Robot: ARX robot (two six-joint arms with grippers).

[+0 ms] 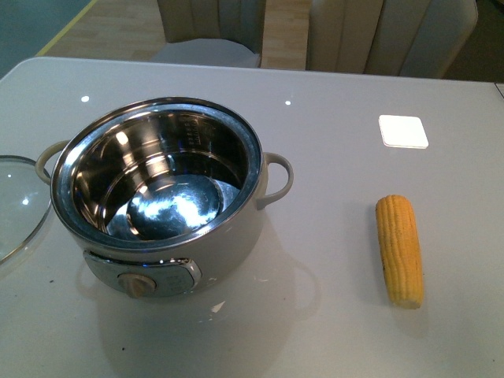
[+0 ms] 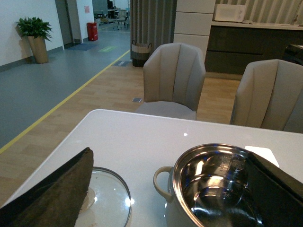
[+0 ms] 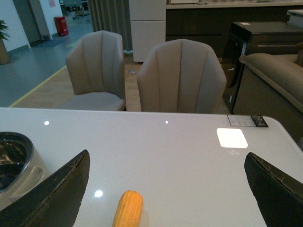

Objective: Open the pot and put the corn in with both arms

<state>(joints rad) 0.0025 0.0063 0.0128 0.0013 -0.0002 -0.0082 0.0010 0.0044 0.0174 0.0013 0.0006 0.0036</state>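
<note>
The uncovered pot [image 1: 236, 240] stands on the worktop [image 1: 331, 118], glass lid [image 1: 16, 205] beside it, corn [image 1: 399, 250] lying well apart on its right, left end effector [image 2: 168, 153] and right end effector [image 3: 166, 156] both spread wide, empty.

On the glossy pale-grey table [image 1: 315, 331], left of its middle: round cream-white electric pot with steel inside [image 1: 236, 248], upright. Round beige dial [image 1: 140, 283] on the side facing the near edge. Left handle [image 1: 47, 153] toward the left edge, right handle [image 1: 277, 177] toward the table's middle.

Just beside the left handle, flat on the tabletop at the left edge: round glass lid [image 1: 16, 205].

Well apart from the pot, toward the right edge: husked yellow corn cob [image 1: 399, 250], flat, lengthwise from near edge to far.

Behind the cob, nearer the far right corner: small white square [image 1: 403, 131], flat on the tabletop.

Beyond the far edge, side by side: left beige padded chair [image 1: 211, 27] behind the pot, right beige padded chair [image 1: 390, 35] behind the square.
</note>
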